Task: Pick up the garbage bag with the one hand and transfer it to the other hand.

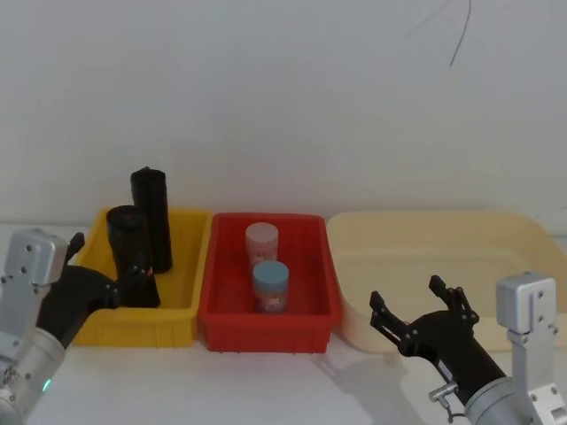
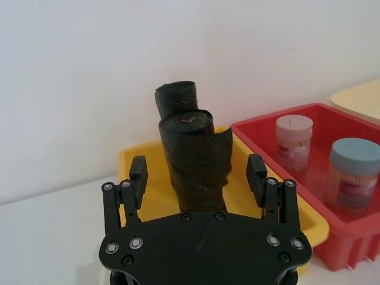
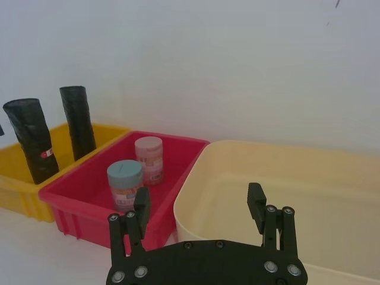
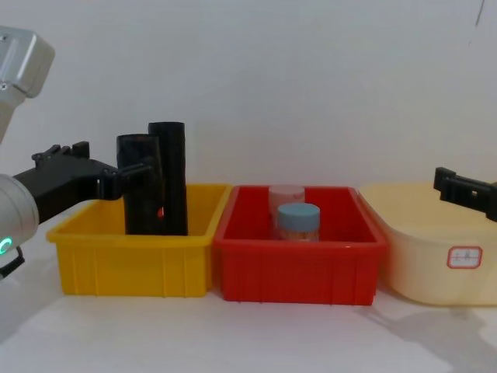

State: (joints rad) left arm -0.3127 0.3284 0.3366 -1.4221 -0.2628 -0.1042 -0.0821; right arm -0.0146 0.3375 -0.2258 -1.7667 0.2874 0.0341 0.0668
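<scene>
Location of garbage bag (image 1: 127, 232): upright in yellow bin (image 1: 168, 323), in its left half, just in front of second black roll (image 1: 152, 208). Small red mark (image 3: 46, 153) on bag's right side. Left gripper (image 2: 197, 169): spread wide, one finger each side of garbage bag, gaps on both sides, nothing clamped. Right gripper (image 1: 406, 297): also spread wide, empty, low before cream bin (image 1: 443, 257), well apart from garbage bag. Red bin (image 1: 266, 335) between yellow and cream bins, holding pink-lidded jar (image 1: 261, 241) behind blue-lidded jar (image 1: 270, 283).
</scene>
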